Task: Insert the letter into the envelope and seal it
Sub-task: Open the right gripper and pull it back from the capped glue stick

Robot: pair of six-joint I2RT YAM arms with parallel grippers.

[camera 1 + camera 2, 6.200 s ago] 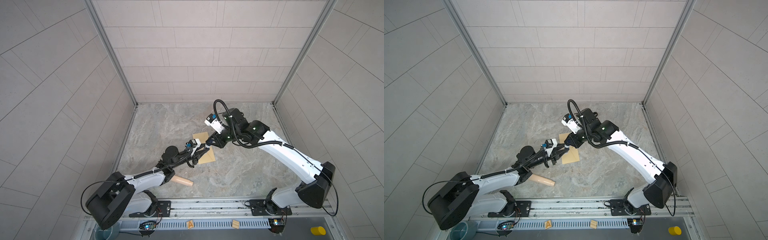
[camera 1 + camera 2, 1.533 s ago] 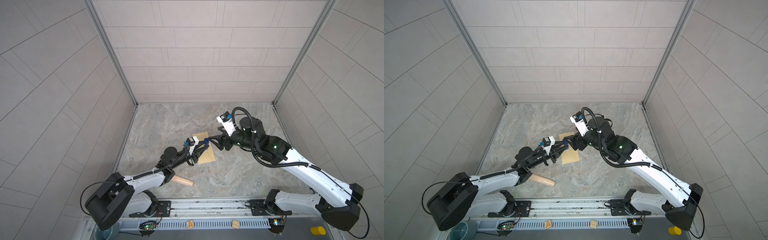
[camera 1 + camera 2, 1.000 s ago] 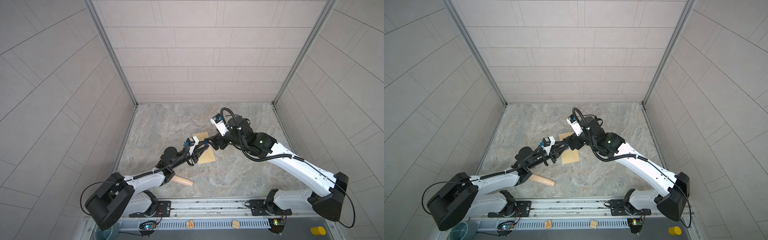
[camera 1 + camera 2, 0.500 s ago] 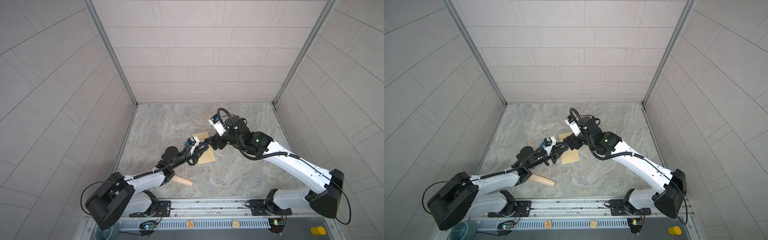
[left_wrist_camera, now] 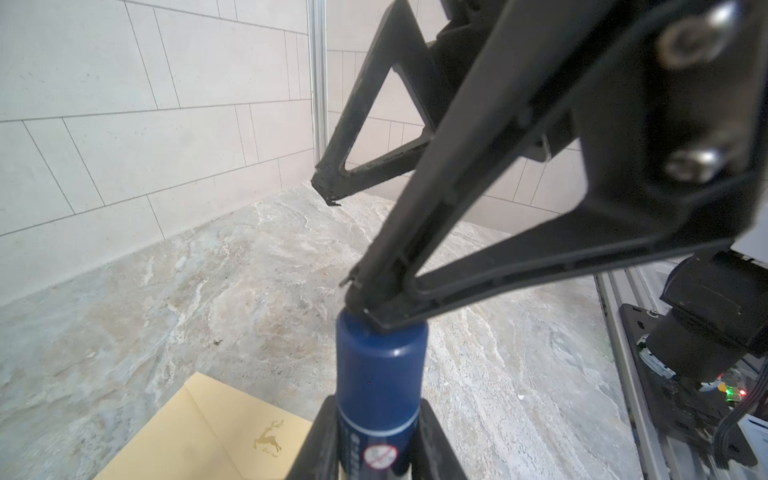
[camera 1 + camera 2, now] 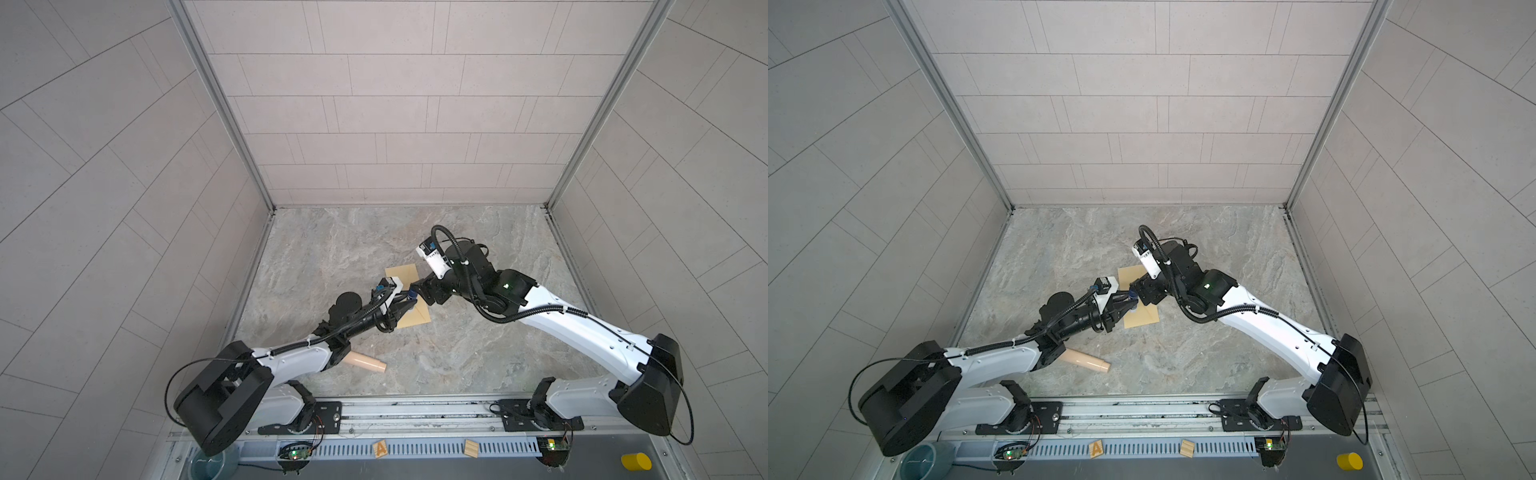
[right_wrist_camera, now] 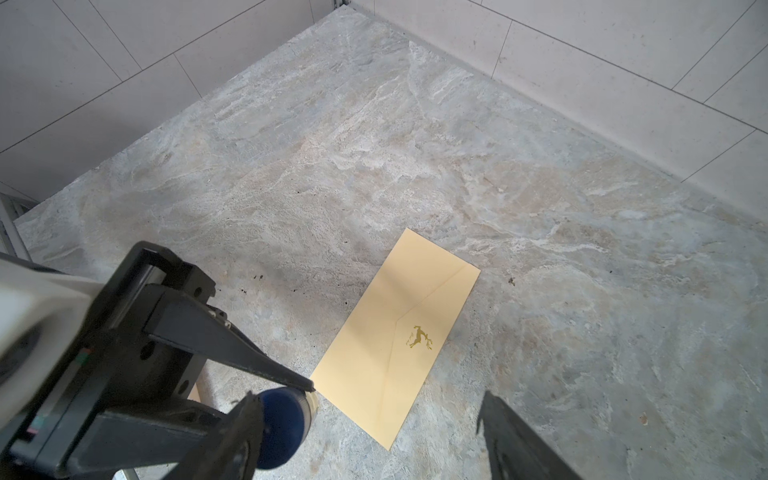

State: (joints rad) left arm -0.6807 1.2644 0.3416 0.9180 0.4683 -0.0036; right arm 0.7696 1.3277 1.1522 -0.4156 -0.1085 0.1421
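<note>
Left tool (image 5: 378,415) clamps a blue glue stick (image 7: 282,428) near the envelope (image 7: 395,345), which lies flat on the surface (image 7: 540,208). Right tool (image 5: 343,249) gapes apart at the cap (image 5: 380,365): best centre the cap between its fingers, then pull straight

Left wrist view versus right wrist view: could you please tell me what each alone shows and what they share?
Only the left wrist view shows the blue glue stick's printed label and a metal rail with a green light beside the marble table. Only the right wrist view shows the whole envelope, lying flat with its flap folded down. Both show the left end effector clamped on the glue stick, the open right end effector at its cap, the envelope's gold deer mark and the table.
</note>
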